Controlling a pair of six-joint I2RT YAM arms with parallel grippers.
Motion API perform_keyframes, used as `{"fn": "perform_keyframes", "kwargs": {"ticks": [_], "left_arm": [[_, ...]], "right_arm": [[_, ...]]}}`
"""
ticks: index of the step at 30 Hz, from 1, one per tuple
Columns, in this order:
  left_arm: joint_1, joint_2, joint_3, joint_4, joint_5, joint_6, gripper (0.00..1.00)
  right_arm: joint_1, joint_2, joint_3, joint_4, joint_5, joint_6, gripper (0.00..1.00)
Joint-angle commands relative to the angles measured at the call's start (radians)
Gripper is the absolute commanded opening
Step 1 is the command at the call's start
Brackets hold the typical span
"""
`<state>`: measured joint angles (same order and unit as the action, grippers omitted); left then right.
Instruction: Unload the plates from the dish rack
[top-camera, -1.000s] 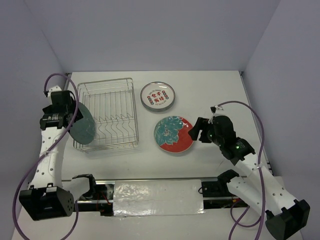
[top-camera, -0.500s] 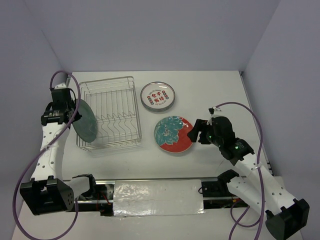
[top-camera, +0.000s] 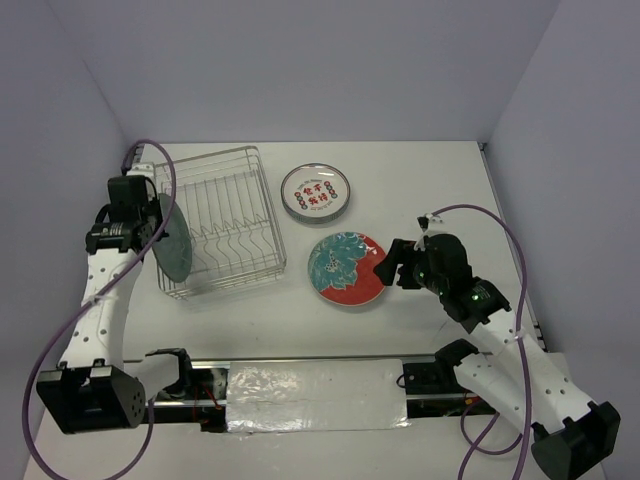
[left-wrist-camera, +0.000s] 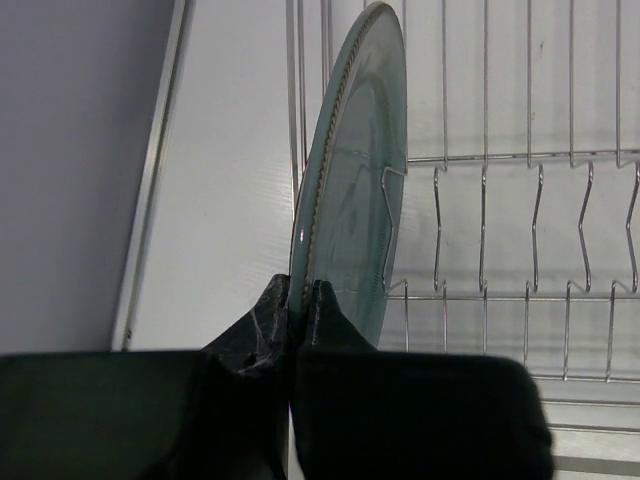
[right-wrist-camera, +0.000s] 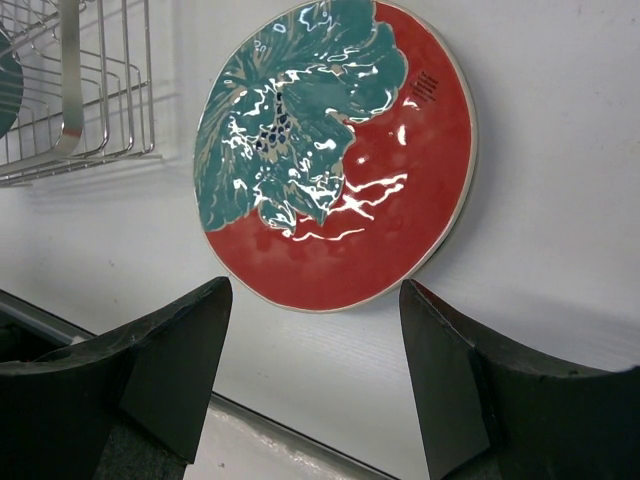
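1. Rotated since the earlier frames: rectangular silver wire dish rack (top-camera: 215, 225).
2. Left gripper (left-wrist-camera: 298, 300) clenched on the rim of the upright plain dark teal round plate (left-wrist-camera: 350, 200); rack alongside.
3. Right gripper (right-wrist-camera: 312, 295) released; red-and-teal floral round plate (right-wrist-camera: 340, 150) lies flat just ahead.
4. Teal plate's contact with the rack: cannot tell.

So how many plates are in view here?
3: dark teal plate upright in the left end effector at the left end of the dish rack; white plate and floral plate flat on the table, right of it. None looks hidden.
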<state>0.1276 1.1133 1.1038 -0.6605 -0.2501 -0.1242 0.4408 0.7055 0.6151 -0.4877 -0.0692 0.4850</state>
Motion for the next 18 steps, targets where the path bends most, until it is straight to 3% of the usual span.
{"fn": "perform_keyframes", "kwargs": {"ticks": [1,4,7,14,18], "left_arm": [[-0.035,-0.116,-0.002,0.191,-0.025,0.199,0.00],[-0.071,-0.240,-0.070,0.290,0.008,0.363,0.00],[-0.079,-0.285,-0.046,0.300,-0.100,0.348,0.00],[-0.094,-0.233,0.044,0.242,-0.097,0.317,0.00],[-0.106,-0.271,0.062,0.286,-0.132,0.342,0.00]], "right_arm": [[0.009,-0.020,0.020,0.017,-0.015,-0.008,0.75],[0.009,-0.021,0.026,0.017,-0.021,-0.005,0.75],[0.009,-0.020,0.034,0.020,-0.037,0.001,0.75],[0.010,-0.038,0.057,-0.005,-0.034,0.000,0.75],[0.009,-0.044,0.067,-0.023,-0.017,-0.011,0.76]]}}
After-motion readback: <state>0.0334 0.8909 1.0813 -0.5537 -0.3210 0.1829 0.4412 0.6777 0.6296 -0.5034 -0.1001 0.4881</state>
